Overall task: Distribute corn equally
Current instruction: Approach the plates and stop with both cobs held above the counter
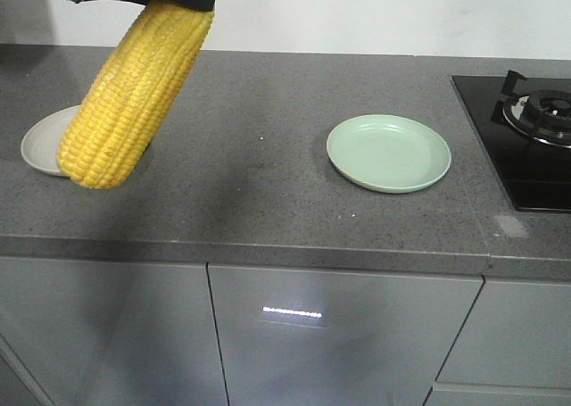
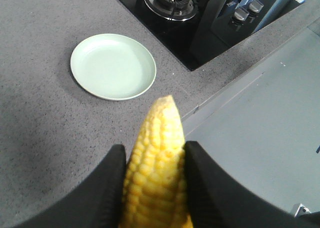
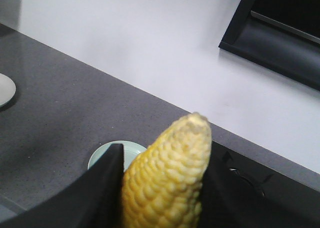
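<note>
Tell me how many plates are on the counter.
2. A green plate sits near the stove; a pale grey plate lies at the left, partly hidden behind the held corn.

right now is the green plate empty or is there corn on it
Empty. The green plate shows only its bare inside in the front and left wrist views; nothing lies on it.

Two corn cobs, one green plate, one grey plate, two gas burners.
</note>
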